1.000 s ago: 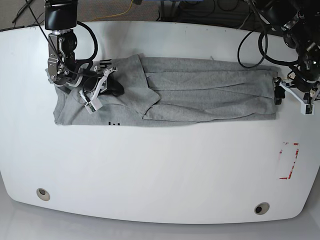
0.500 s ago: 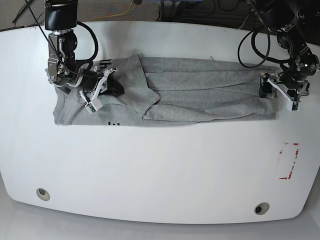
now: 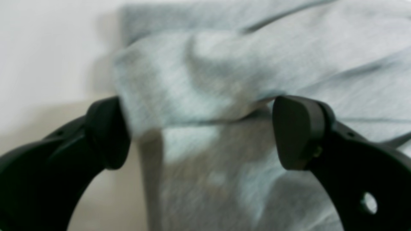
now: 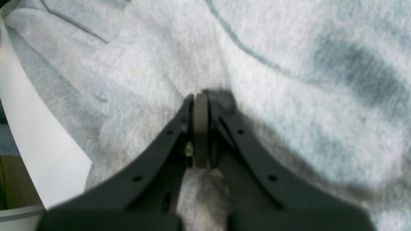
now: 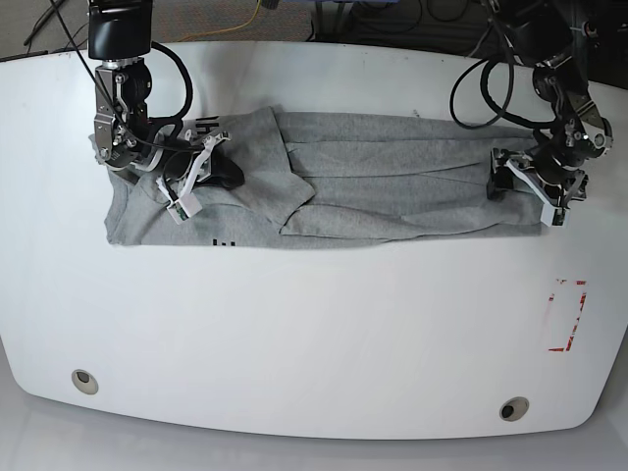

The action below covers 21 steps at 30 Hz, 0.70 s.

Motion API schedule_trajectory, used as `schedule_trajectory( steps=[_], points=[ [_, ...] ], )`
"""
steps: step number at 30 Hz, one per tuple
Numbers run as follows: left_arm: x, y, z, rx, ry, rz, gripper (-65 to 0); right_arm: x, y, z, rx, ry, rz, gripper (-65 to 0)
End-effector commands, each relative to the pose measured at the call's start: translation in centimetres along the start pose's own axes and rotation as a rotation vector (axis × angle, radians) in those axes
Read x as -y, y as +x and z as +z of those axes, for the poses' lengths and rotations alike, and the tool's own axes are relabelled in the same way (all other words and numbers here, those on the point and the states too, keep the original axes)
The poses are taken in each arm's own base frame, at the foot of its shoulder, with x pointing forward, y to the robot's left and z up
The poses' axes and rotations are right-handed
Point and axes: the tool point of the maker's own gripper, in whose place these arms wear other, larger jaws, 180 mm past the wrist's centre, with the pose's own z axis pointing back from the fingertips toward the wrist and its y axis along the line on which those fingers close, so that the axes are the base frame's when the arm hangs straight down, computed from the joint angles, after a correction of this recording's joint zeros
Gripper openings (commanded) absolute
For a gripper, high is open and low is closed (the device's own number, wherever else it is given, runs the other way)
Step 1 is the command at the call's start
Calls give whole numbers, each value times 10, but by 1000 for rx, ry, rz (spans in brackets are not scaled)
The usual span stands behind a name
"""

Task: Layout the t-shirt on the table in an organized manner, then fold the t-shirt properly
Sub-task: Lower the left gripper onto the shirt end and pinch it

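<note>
Left gripper point(image 5: 525, 186) has moved onto the shirt's point(image 5: 392, 177) hem, jaws spread (right gripper point(image 5: 191, 177) clenched on cloth); folding half done.

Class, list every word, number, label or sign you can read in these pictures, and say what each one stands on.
No text reads whole.
Black lettering on the t-shirt, beside the right gripper: folded over, unreadable.
Black marks at its front hem: only partial strokes.
Red rectangular outline on the table: a mark, no words.
Wrist views: none.
</note>
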Motion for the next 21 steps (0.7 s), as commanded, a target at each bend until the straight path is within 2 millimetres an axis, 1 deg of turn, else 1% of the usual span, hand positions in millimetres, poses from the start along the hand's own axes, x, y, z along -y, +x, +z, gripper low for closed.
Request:
schedule_trajectory(
  steps=[1,10,14,15,17,18,19,20,21],
  points=[
    [-3,-3,0,-25,2,-10,0,12,-14,4,-84,-53,18,-650],
    [4,-4,-1,-23,-8,-2,-3,12,-14,4,-84,-53,18,-650],
    [4,-12,0,-39,-8,-1,-139,12,-14,4,-84,-53,18,-650],
    [4,-13,0,-40,-8,0,-192,12,-14,4,-84,-53,18,-650],
    [4,-14,0,-42,-8,0,-271,12,-14,4,-84,-53,18,-650],
    [4,-14,0,-42,-8,0,-348,12,-14,4,-84,-53,18,-650],
    [4,-14,0,-42,-8,0,-374,12,-14,4,-84,-53,18,-650],
    [4,-14,0,-42,-8,0,-444,12,-13,4,-81,-52,17,-650],
    [4,-14,0,-42,-8,0,-500,11,-13,3,-79,-50,16,-650]
  ],
)
